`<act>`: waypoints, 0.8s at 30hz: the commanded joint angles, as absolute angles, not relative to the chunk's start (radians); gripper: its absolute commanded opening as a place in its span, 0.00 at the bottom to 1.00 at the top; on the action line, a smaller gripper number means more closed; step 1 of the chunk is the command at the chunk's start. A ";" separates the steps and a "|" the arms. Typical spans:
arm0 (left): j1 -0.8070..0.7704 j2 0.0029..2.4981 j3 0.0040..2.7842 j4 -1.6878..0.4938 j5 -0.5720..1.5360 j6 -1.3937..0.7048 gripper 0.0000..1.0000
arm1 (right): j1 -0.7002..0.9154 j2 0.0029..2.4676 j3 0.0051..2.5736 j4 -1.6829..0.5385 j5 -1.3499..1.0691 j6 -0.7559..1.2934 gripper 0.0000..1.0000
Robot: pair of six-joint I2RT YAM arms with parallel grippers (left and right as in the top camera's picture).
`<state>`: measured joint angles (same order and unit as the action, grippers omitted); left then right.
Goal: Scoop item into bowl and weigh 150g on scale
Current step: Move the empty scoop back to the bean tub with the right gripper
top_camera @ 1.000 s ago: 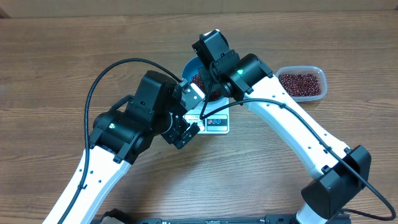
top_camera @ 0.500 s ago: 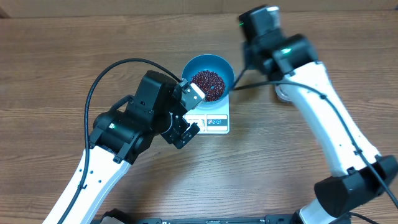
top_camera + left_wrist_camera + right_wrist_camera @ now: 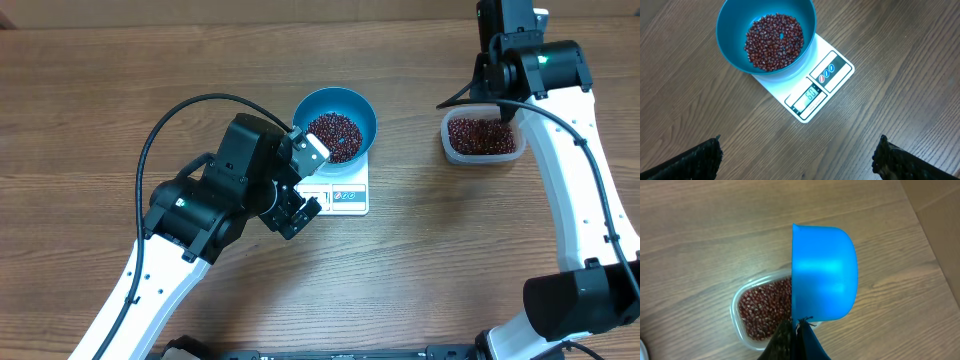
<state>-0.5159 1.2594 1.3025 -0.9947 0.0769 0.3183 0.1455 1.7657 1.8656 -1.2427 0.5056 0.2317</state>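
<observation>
The blue bowl stands on the white scale mid-table and holds a heap of red-brown beans. In the left wrist view the bowl and its beans lie ahead, and the scale has its display lit. My left gripper hangs open over bare table just in front of the scale, with nothing between its fingers. My right gripper is shut on the handle of a small blue scoop, held above the clear tub of beans.
The clear tub sits at the right, about a hand's width from the bowl, with the right arm above its far edge. The left arm covers the table left of the scale. A black cable loops over it.
The right arm has swung with the scoop from over the bowl to the right and now hangs over the tub. The left arm has not moved.
</observation>
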 commanded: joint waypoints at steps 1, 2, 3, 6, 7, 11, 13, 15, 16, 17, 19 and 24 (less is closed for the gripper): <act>-0.509 1.257 1.325 -0.990 0.070 0.337 0.99 | 0.146 1.800 1.857 -1.244 0.515 0.241 0.04; -0.509 1.257 1.325 -0.990 0.070 0.337 1.00 | 0.146 1.810 1.853 -1.243 0.515 0.240 0.04; -0.509 1.257 1.325 -0.990 0.070 0.337 1.00 | 0.146 1.817 1.851 -1.243 0.515 0.241 0.04; -0.509 1.257 1.325 -0.990 0.070 0.337 0.99 | 0.146 1.846 1.851 -1.244 0.515 0.240 0.04; -0.509 1.257 1.325 -0.990 0.070 0.337 0.99 | 0.146 1.856 1.851 -1.245 0.514 0.240 0.04; -0.509 1.257 1.325 -0.990 0.070 0.337 1.00 | 0.146 1.890 1.851 -1.244 0.514 0.240 0.04; -0.509 1.257 1.325 -0.991 0.070 0.337 0.99 | 0.144 1.907 1.851 -1.244 0.515 0.240 0.04; -0.509 1.257 1.325 -0.990 0.070 0.337 0.99 | 0.144 1.927 1.851 -1.244 0.515 0.240 0.04; -0.509 1.257 1.325 -0.991 0.070 0.337 1.00 | 0.143 1.935 1.851 -1.244 0.515 0.240 0.04; -0.509 1.257 1.325 -0.990 0.070 0.337 1.00 | 0.143 1.947 1.851 -1.244 0.514 0.240 0.04; -0.509 1.257 1.325 -0.990 0.070 0.337 1.00 | 0.143 1.967 1.851 -1.244 0.514 0.240 0.04; -0.509 1.257 1.325 -0.990 0.070 0.337 1.00 | 0.143 2.014 1.851 -1.245 0.511 0.240 0.04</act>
